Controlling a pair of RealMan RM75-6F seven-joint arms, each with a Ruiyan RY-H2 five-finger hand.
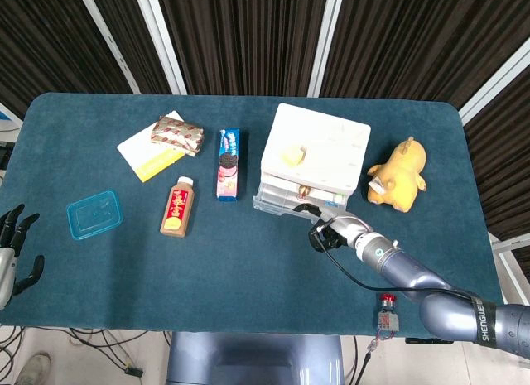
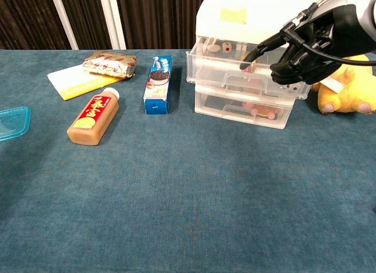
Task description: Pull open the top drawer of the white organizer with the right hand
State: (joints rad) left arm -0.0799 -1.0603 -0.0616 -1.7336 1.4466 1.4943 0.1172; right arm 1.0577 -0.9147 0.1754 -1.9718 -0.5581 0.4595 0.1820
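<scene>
Teal table: organizer, bottle, cookie box, plush, lid.

A counter covered in dark teal cloth stands before dark ribbed wall panels divided by slanted white strips.

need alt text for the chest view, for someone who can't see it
A robot hand on the right pulls at the front of the top drawer of a white organizer, which juts out past the two drawers below. On the teal table to its left lie a cookie box, a brown bottle and a wrapped snack; a yellow plush sits right.
</scene>
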